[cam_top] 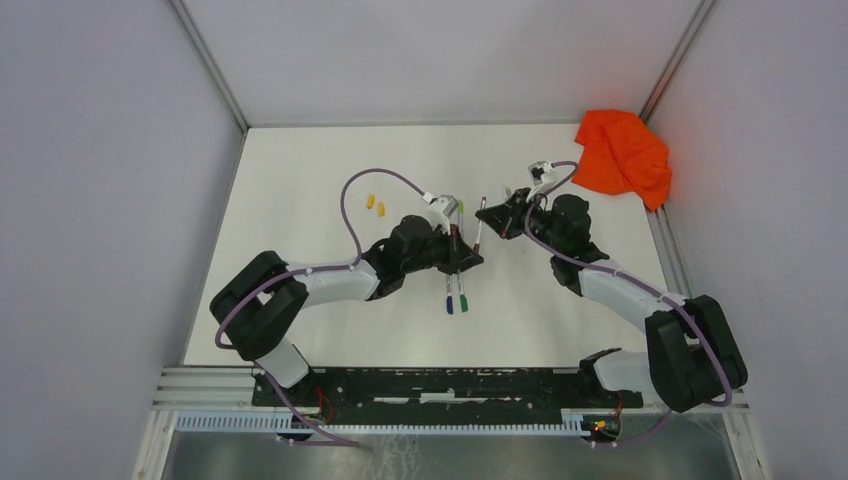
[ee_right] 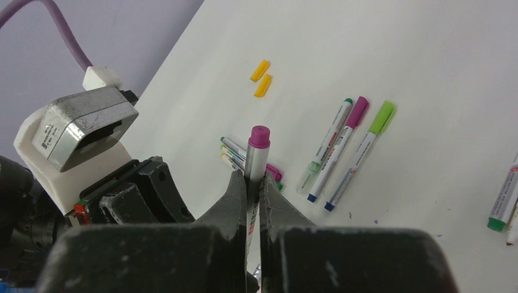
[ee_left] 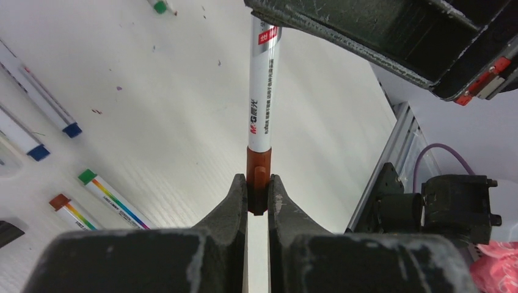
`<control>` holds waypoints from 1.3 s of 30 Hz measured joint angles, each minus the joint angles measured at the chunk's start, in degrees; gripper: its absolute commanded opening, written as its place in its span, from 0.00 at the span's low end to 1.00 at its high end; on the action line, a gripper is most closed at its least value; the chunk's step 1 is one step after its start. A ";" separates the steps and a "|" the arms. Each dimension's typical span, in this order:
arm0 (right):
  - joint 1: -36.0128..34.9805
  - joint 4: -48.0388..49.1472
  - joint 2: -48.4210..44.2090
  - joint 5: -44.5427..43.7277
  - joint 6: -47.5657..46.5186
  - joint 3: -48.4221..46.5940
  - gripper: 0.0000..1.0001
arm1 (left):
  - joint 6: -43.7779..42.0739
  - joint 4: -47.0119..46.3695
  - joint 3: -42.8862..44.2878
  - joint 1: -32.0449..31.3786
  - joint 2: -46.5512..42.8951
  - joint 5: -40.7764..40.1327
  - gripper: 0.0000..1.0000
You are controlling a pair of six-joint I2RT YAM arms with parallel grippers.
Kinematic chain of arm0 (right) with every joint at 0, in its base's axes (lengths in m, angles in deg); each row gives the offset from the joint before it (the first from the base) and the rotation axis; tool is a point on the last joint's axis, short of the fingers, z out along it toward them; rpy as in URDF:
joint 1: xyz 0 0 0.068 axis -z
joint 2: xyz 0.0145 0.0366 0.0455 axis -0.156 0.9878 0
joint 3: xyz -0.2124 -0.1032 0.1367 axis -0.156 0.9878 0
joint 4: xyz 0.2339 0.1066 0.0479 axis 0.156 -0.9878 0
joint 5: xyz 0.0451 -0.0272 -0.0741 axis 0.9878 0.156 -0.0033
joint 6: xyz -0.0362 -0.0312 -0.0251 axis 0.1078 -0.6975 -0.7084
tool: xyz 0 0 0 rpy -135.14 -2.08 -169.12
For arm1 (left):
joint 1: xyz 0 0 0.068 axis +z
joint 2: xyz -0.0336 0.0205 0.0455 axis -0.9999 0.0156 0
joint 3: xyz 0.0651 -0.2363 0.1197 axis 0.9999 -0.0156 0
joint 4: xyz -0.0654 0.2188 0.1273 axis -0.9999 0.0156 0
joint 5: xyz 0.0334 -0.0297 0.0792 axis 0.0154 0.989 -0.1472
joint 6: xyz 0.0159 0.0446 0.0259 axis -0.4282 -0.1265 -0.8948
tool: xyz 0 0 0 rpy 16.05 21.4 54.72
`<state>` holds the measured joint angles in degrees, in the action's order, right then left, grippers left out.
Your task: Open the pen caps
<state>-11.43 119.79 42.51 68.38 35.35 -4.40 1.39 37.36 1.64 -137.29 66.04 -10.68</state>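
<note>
My left gripper [cam_top: 466, 258] [ee_left: 258, 189] is shut on the dark red cap [ee_left: 258, 166] of a white pen, whose barrel [ee_left: 264, 91] runs away from it up to my right gripper. My right gripper [cam_top: 506, 216] [ee_right: 253, 180] is shut on a white pen barrel [ee_right: 255, 160]. The barrel's magenta end [ee_right: 259, 135] sticks out past the fingertips. The two grippers meet at mid-table. Two loose yellow caps [cam_top: 375, 204] [ee_right: 261, 78] lie to the far left.
Several pens lie on the white table: a blue-ended and a green-ended one below the left gripper [cam_top: 456, 296], three with green, magenta and lime ends [ee_right: 343, 146], and others [ee_left: 110, 198]. An orange cloth [cam_top: 622, 152] sits at the far right corner.
</note>
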 measured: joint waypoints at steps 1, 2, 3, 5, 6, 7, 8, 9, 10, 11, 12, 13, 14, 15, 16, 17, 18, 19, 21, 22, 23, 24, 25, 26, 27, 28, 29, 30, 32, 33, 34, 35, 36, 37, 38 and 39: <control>0.28 -0.15 0.46 0.22 0.11 -0.61 0.00 | -0.28 -0.48 -0.17 0.00 -0.20 -0.59 0.02; 0.79 -0.04 1.01 0.66 0.55 -1.22 0.00 | -0.48 -1.14 -0.50 0.02 -0.46 -1.03 0.02; 1.20 0.20 1.33 1.14 1.27 -1.46 0.00 | -0.87 -1.77 -0.96 0.15 -0.92 -1.38 0.02; 2.40 1.64 2.19 2.99 3.93 -1.60 0.00 | -1.44 -3.13 -2.19 0.22 -2.10 -2.08 0.02; 2.97 2.73 2.67 4.04 5.44 -1.60 0.00 | -1.81 -3.93 -2.89 0.22 -2.71 -2.21 0.02; 3.82 5.38 3.37 4.11 7.02 -1.64 0.00 | -2.03 -3.63 -3.52 0.24 -3.21 -1.90 0.02; 5.44 8.72 4.11 3.89 7.89 -1.86 0.00 | -2.29 -3.56 -4.81 0.20 -3.67 -1.29 0.02; 6.82 10.95 4.70 3.72 8.59 -1.92 0.00 | -2.60 -3.56 -6.29 0.17 -4.15 -0.26 0.02; 8.90 14.38 5.81 3.54 9.62 -2.01 0.00 | -2.89 -3.52 -7.54 0.15 -4.52 0.85 0.02; 10.03 16.22 6.64 3.58 10.36 -2.08 0.00 | -3.32 -3.50 -8.35 0.15 -4.70 2.16 0.02; 11.54 19.06 7.98 3.76 11.56 -2.12 0.00 | -3.69 -3.52 -8.70 0.15 -4.70 3.13 0.02; 12.15 20.92 8.94 4.07 12.52 -2.14 0.00 | -4.15 -3.54 -8.90 0.15 -4.70 4.44 0.02; 12.48 22.53 9.88 4.50 13.22 -2.14 0.00 | -4.48 -3.69 -8.92 0.15 -4.70 5.44 0.02; 12.57 23.45 10.47 4.94 13.79 -2.14 0.00 | -4.92 -3.93 -8.92 0.15 -4.76 6.25 0.02; 12.61 23.76 10.71 5.09 13.94 -2.14 0.00 | -5.03 -3.98 -8.92 0.15 -4.92 6.51 0.02; 12.70 23.65 10.73 5.20 13.77 -2.16 0.00 | -5.16 -3.85 -8.90 0.15 -5.11 6.49 0.02; 12.74 22.71 10.73 5.22 12.96 -2.67 0.00 | -5.33 -3.45 -8.79 0.15 -5.35 6.12 0.02; 12.79 21.49 10.73 5.11 11.93 -3.39 0.00 | -5.55 -2.51 -8.41 0.15 -5.57 5.01 0.02; 12.94 15.50 10.82 4.20 8.07 -6.73 0.00 | -5.73 0.94 -6.38 0.15 -5.66 1.62 0.02; 12.96 11.61 10.99 3.21 5.55 -9.27 0.00 | -5.75 3.61 -4.55 0.15 -5.64 -1.42 0.02; 13.00 8.44 11.30 2.27 3.30 -11.56 0.00 | -5.77 5.70 -2.84 0.15 -5.62 -4.22 0.02; 13.03 4.96 11.74 1.09 1.01 -14.10 0.00 | -5.77 8.11 -0.57 0.15 -5.42 -7.41 0.02; 13.03 2.32 12.24 -0.07 -0.94 -16.06 0.00 | -5.75 11.65 2.97 0.20 -4.83 -11.65 0.02; 13.03 -0.59 12.81 -1.42 -3.04 -18.03 0.00 | -5.75 13.99 6.01 0.33 -3.87 -14.62 0.02; 13.03 -3.17 13.35 -2.67 -4.81 -19.61 0.00 | -5.68 17.68 10.71 0.70 -2.10 -17.99 0.02; 13.03 -5.99 14.05 -3.93 -6.62 -21.11 0.00 | -5.66 20.65 15.52 1.18 0.17 -20.87 0.02; 13.03 -8.74 14.93 -5.29 -8.37 -22.53 0.00 | -5.62 22.47 19.08 1.79 2.14 -22.62 0.02; 13.03 -11.41 15.98 -6.73 -10.01 -23.85 0.00 | -5.51 25.11 23.61 2.97 4.85 -24.30 0.02; 13.03 -16.02 18.23 -9.18 -12.68 -25.81 0.00 | -4.83 27.91 27.98 5.64 8.61 -25.99 0.02; 13.03 -18.43 19.43 -10.47 -13.99 -26.64 0.00 | -4.59 29.00 28.85 6.99 9.86 -26.40 0.02; 13.03 -20.79 20.94 -11.74 -15.30 -27.58 0.00 | -3.96 30.80 29.62 9.03 11.41 -26.49 0.02; 13.03 -22.29 22.16 -12.48 -16.24 -28.24 0.00 | -3.50 32.09 30.01 10.69 12.68 -26.51 0.02; 13.03 -24.00 23.34 -13.31 -17.03 -28.94 0.00 | -3.06 33.59 30.34 12.52 14.10 -26.49 0.02; 13.03 -25.70 24.68 -14.14 -17.88 -29.68 0.00 | -2.62 35.21 30.82 14.14 15.47 -26.49 0.03; 13.03 -27.54 25.90 -14.84 -18.69 -30.62 0.00 | -2.40 36.41 31.30 15.45 16.65 -26.49 0.03; 13.03 -28.83 27.02 -15.63 -19.34 -31.43 0.00 | -2.36 38.12 32.26 17.05 18.18 -26.45 0.05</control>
<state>1.60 90.96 69.53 52.75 16.00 -35.83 -0.97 75.48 33.90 -120.24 84.23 -37.13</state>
